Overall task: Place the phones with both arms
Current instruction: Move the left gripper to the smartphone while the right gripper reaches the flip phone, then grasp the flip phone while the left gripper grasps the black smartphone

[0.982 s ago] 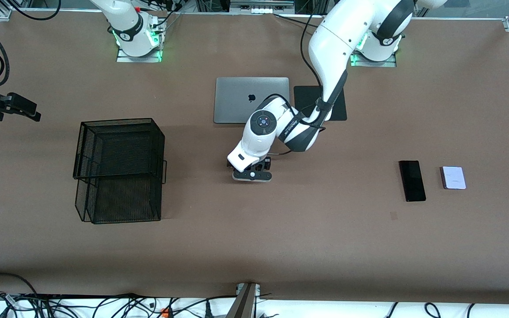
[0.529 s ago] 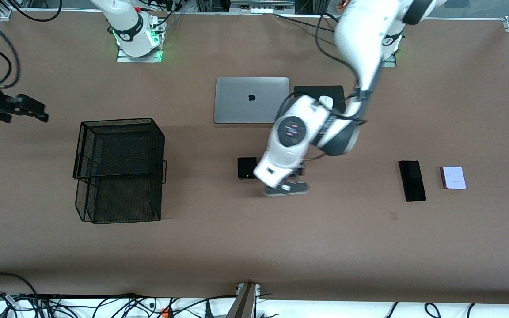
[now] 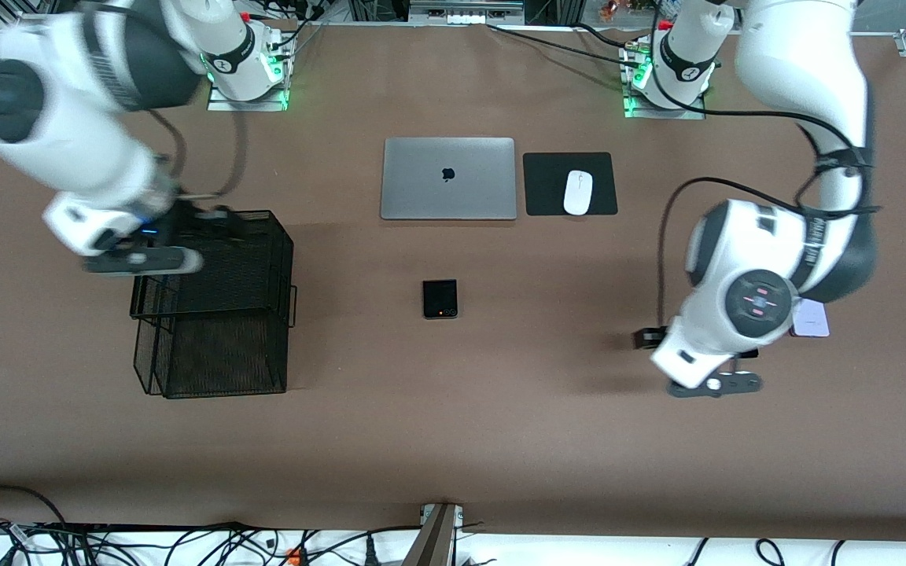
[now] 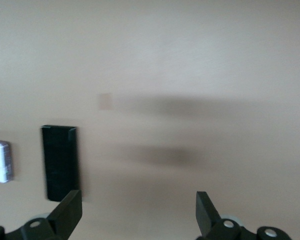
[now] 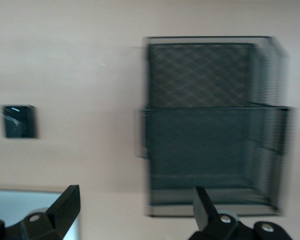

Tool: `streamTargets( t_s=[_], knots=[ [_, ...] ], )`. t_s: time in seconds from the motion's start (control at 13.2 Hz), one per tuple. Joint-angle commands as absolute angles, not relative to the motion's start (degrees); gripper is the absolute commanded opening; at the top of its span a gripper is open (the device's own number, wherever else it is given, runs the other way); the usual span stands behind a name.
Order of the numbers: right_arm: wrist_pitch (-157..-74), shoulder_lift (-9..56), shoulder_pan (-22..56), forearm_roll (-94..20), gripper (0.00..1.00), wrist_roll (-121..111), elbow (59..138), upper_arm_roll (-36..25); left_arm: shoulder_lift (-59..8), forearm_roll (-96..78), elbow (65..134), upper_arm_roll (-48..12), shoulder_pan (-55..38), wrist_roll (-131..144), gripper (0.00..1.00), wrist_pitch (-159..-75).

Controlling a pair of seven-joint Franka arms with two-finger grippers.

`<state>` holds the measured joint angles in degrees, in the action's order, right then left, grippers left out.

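Front view: brown tabletop (image 3: 500, 424). Small squarish black folded phone (image 3: 440, 299) flat mid-table, alone, nearer the front camera than the closed silver laptop (image 3: 448, 178). White mouse (image 3: 577, 192) on a black pad (image 3: 547, 185) beside the laptop, toward the left arm's end. Black wire-mesh basket (image 3: 213, 303) toward the right arm's end. Left tool (image 3: 714, 376) over the spot of the long slim black phone, itself hidden here by the arm; fingers not readable from above. Pale lilac-white phone (image 3: 812, 318) peeking out beside the left wrist, mostly in view. Right tool (image 3: 185, 244) up over the basket's rim, blurred, fingers not clear from here.

Left wrist view: left tool (image 4: 138, 212) spread wide, empty, both fingers (image 4: 67, 212) apart. Long slim black phone (image 4: 60, 162) flat on the tabletop just beside one finger, not between them. Lilac-white phone (image 4: 0, 161) at frame edge, close beside the black one, not touching.

Right wrist view: right tool (image 5: 135, 210) spread wide, empty. Mesh basket (image 5: 212, 125) below. Black folded phone (image 5: 19, 121) well apart from it. Pale corner of the laptop (image 5: 20, 212) near one finger.
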<state>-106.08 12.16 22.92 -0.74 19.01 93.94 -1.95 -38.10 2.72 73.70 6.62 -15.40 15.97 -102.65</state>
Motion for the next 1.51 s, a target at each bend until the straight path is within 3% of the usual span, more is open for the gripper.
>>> streamTargets(
  t_s=[0.0,0.3,0.53,1.06,1.44],
  knots=[
    [-108.71,20.97,33.89,-0.88,1.0,30.11,86.87,-2.72,-30.78,4.22,89.07,5.71,-11.62,9.69,1.0,-112.71],
    [-110.38,34.69,43.49,-0.26,1.0,42.42,74.91,-2.9,-27.95,4.31,105.96,5.71,-5.11,3.26,1.0,-132.59],
    [-115.3,39.97,45.44,-0.26,1.0,45.18,74.79,-2.81,-27.6,4.31,112.4,5.54,-1.33,1.93,1.0,-139.46],
    [-127.51,48.5,45.44,0.7,1.0,42.1,76.73,-2.99,-31.02,3.43,114.08,5.36,0.96,1.93,1.0,-142.21],
    [-130.6,51.41,45.44,3.25,1.0,42.19,76.73,-3.08,-32.69,1.85,114.08,1.76,4.65,1.93,1.0,-142.21]
  ],
)
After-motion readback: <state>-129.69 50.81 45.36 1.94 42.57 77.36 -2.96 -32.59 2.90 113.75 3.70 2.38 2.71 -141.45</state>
